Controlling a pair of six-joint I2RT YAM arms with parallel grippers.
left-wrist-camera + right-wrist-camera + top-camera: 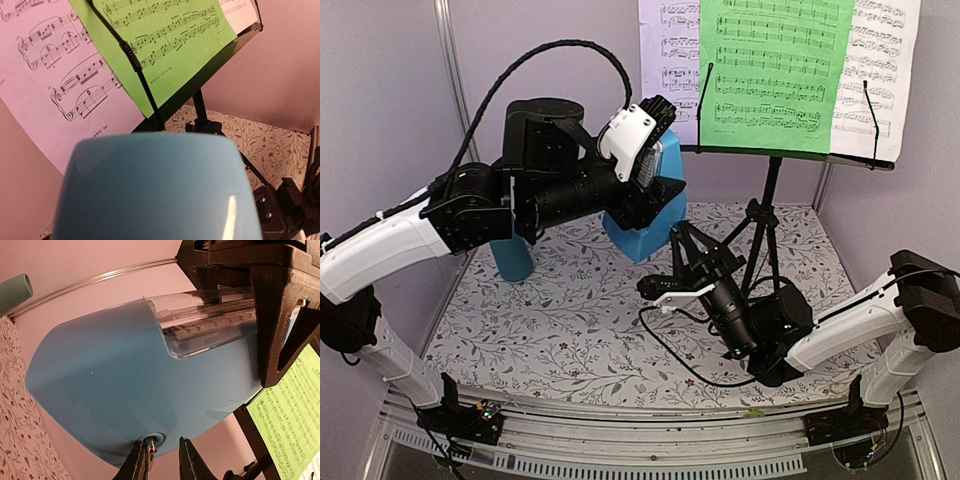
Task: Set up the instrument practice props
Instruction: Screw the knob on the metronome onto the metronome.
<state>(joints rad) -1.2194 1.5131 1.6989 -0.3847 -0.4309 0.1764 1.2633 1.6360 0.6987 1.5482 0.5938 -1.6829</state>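
Note:
The blue pyramid-shaped metronome (pixel 655 225) is tilted at the back middle, and my left gripper (pixel 645 165) is shut on its upper part. It fills the bottom of the left wrist view (pixel 155 190) and hides my left fingers there. In the right wrist view the metronome (pixel 110 380) is close, with the left gripper's black finger (pixel 272 315) on its clear cover. My right gripper (pixel 163 441) is open at its metal winding key (pixel 151 447), which lies against one finger. The black music stand (pixel 770 200) holds a green page (pixel 775 70) and white pages (pixel 670 60).
A teal cylinder cup (pixel 513 258) stands at the back left behind my left arm. The stand's tripod legs (pixel 752 225) spread just behind my right gripper (pixel 655 288). A floral mat (pixel 570 330) covers the table. Walls close in on the left and right.

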